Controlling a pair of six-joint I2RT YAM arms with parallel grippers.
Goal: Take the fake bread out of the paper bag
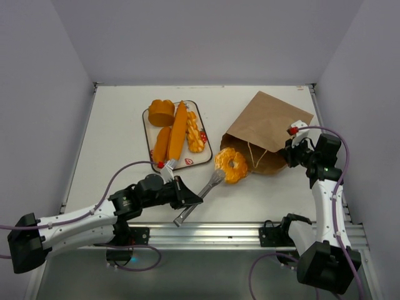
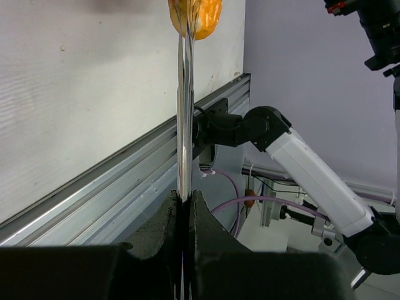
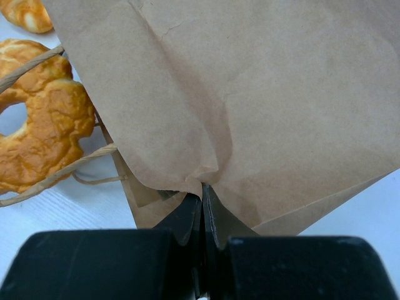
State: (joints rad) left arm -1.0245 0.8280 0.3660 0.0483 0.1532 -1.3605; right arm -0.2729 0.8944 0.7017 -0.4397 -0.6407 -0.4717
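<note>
A ring-shaped fake bread [image 1: 232, 164] is held up in tongs above the table just outside the mouth of the paper bag [image 1: 270, 128], which lies flat at the right. My left gripper [image 1: 189, 193] is shut on silver tongs [image 1: 201, 195]. The tongs' tips reach the ring bread's near edge [image 2: 195, 15], and their arms are squeezed together in the left gripper [image 2: 185, 206]. My right gripper [image 1: 291, 152] is shut on the bag's paper, pinching a fold [image 3: 202, 192]. The ring bread [image 3: 44, 125] is beside the bag's loop handles [image 3: 62, 172]. What is inside the bag is hidden.
A strawberry-printed tray [image 1: 148, 130] at the back centre holds a round bun [image 1: 161, 112], a long baguette [image 1: 178, 130], a braided loaf [image 1: 195, 132] and a small roll [image 1: 162, 145]. The aluminium rail [image 1: 212, 232] runs along the near edge. Grey walls enclose the table.
</note>
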